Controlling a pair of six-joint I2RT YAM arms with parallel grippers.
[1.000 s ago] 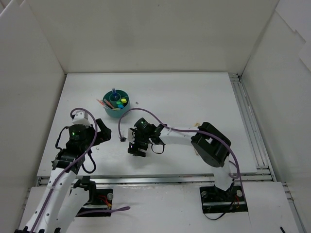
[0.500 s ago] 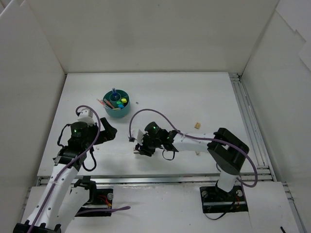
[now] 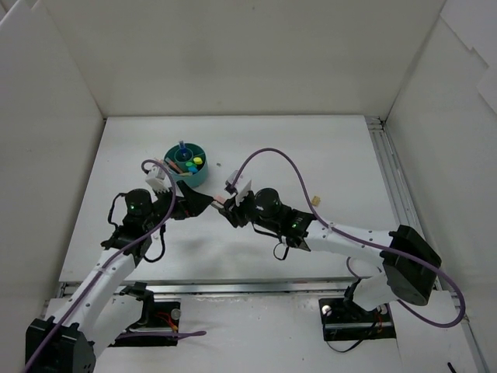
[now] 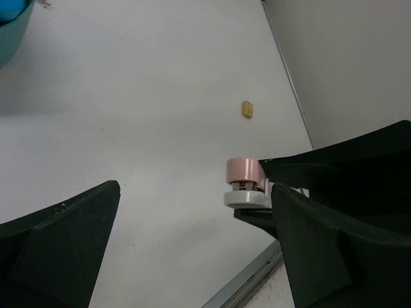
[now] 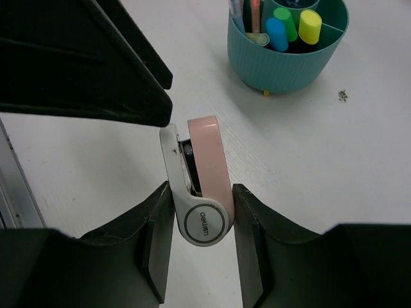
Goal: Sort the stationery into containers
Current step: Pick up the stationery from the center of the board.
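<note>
Tub (image 5: 282,64): showing teal, fine vertical ribs running down its wall.
Highlighters (image 5: 277,32): showing blue, green and yellow.
Correction tape (image 5: 209,160): showing one pink side, one white side and a grey ring.
Eraser (image 4: 247,109): showing tan, right of centre.
Table (image 3: 311,155): showing plain white.
Right gripper (image 5: 200,192): showing black fingers.
Cables (image 3: 272,151): showing purple.

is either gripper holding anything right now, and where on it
The right gripper pinches the pink-and-white tape dispenser by its rounded end, squeezed from both sides. The left gripper is open and holds nothing.

Teal divided tub (image 5: 282,67), far left, holds pens (image 5: 253,9) and highlighters (image 5: 277,33); pink-white tape dispenser (image 5: 204,186) gripped just nearer; tan eraser (image 3: 316,200) lies right
</note>
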